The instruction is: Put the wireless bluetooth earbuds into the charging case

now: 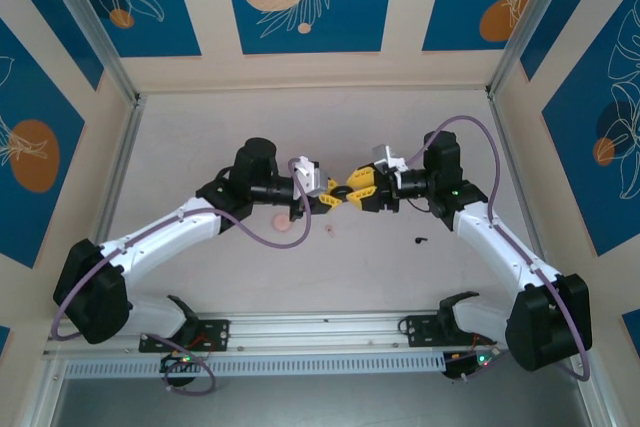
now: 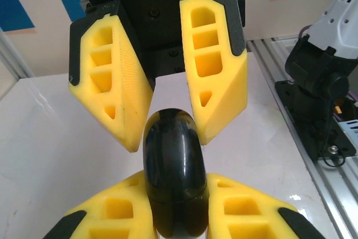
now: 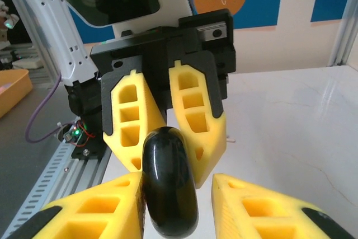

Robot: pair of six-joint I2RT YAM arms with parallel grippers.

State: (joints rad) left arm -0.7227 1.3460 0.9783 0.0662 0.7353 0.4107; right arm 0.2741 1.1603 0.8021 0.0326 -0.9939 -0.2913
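Bright, even, diffuse light. Glossy case (image 2: pixel 170 155) carries pale glare along its top. Behind the case, backgrounds go soft. Faint shadows on table (image 1: pixel 210 132) below it.

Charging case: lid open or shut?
Shut. The charging case shows a smooth black shell, no raised lid, clamped in the left tool.

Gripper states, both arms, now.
Left gripper: closed on the glossy black oval charging case.
Right gripper: fingers open around the same case, gap beside one finger.
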